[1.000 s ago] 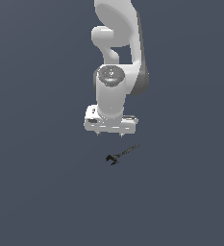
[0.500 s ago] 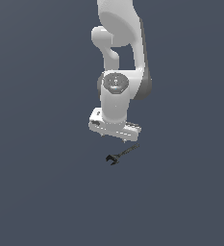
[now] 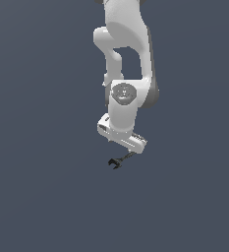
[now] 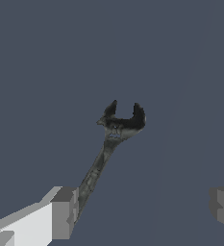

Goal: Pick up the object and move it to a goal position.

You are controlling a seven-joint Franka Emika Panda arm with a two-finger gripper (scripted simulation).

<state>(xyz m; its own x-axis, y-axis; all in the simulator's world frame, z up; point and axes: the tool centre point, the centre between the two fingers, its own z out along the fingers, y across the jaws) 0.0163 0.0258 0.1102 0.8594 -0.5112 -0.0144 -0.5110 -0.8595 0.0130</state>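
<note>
Gripper (image 4: pixel 142 211) wide open, its two fingers (image 4: pixel 64 214) set far apart in the wrist view, nothing held between them. Hangs low over the wrench (image 3: pixel 120 160), just above it, with the hand tilted in the exterior view, lower toward that view's right.

Wrench flat on the grey floor (image 3: pixel 42 197), under the gripper's edge. Long axis on a diagonal in the exterior view: forked head toward the lower left, handle running up to the right and vanishing beneath the hand. Seen from the wrist, the open fork (image 4: pixel 123 117) points away from the fingers, the handle slanting back toward one finger and ending at or just beside its inner face; cannot tell whether touching.

Against a second ago: gripper much lower and closer to the wrench, hand turned from level to tilted, handle end now covered. Wrench itself unmoved, same spot and same heading.
</note>
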